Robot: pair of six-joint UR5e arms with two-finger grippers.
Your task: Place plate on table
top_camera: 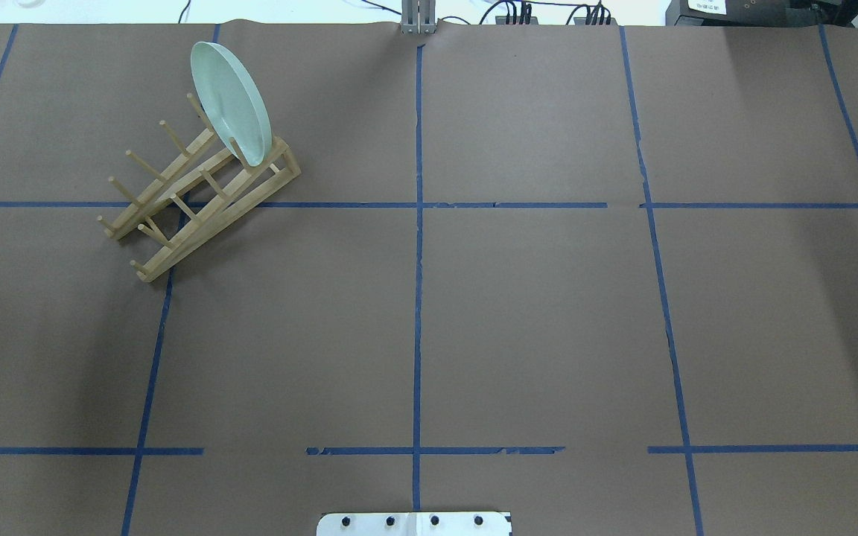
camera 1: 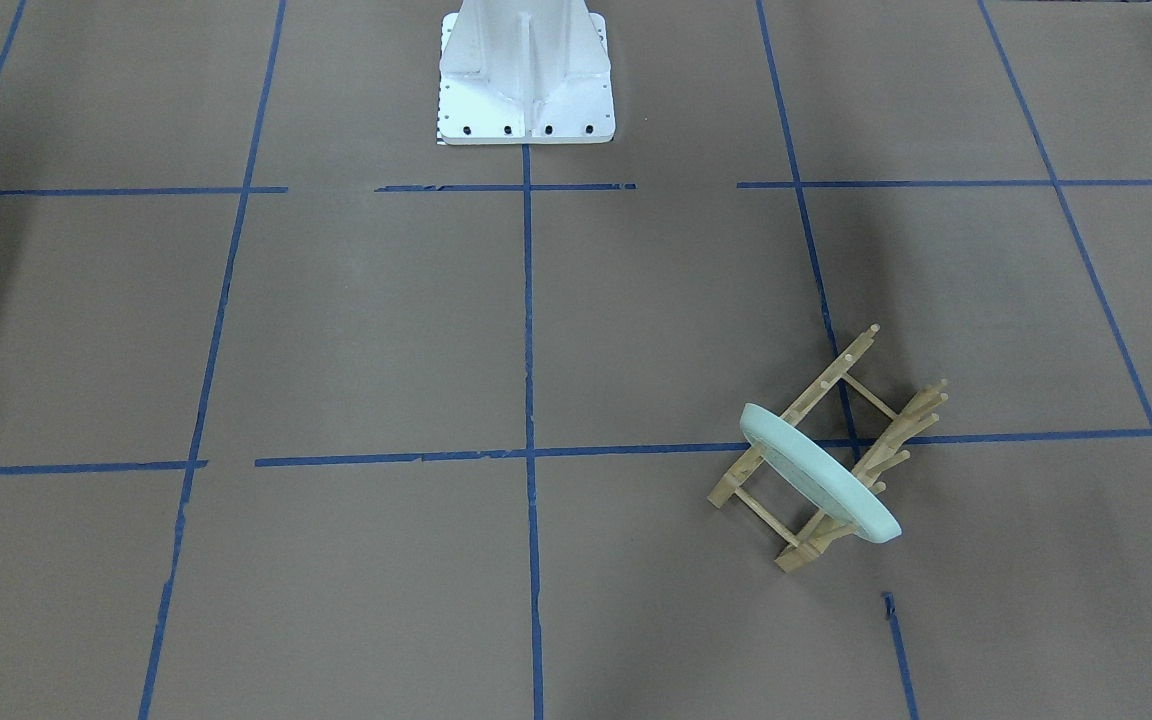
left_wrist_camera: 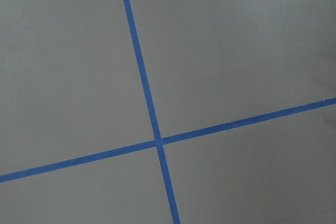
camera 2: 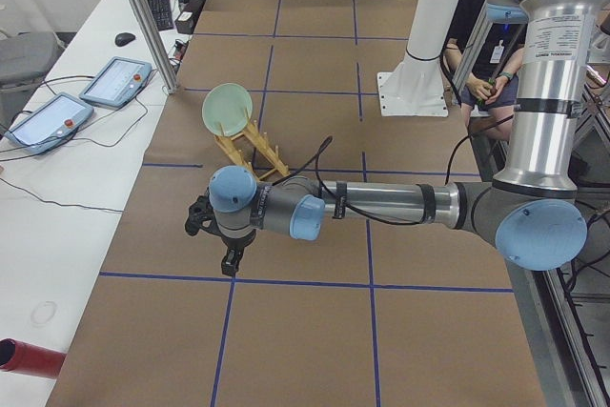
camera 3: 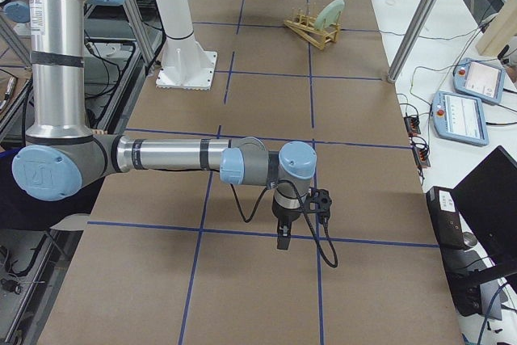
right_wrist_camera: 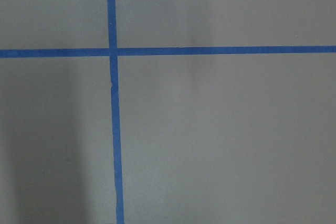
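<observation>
Overhead and front cameras face each other over the worktop (top_camera: 518,320), sharing the dish rack (top_camera: 213,222); wrist cameras look down.

You've got the brown paper-covered table (top_camera: 533,327), gridded in blue tape, carrying a wooden peg rack (top_camera: 214,195) far-left and the white robot base (camera 1: 526,90).

No writing can be read in any view. The white label (top_camera: 707,6) on the black box (top_camera: 742,13) at the overhead view's upper right is too small to make out. The printed sticker (camera 2: 562,35) on the left arm (camera 2: 545,111), upper right of the left-side view, is also blurred.
</observation>
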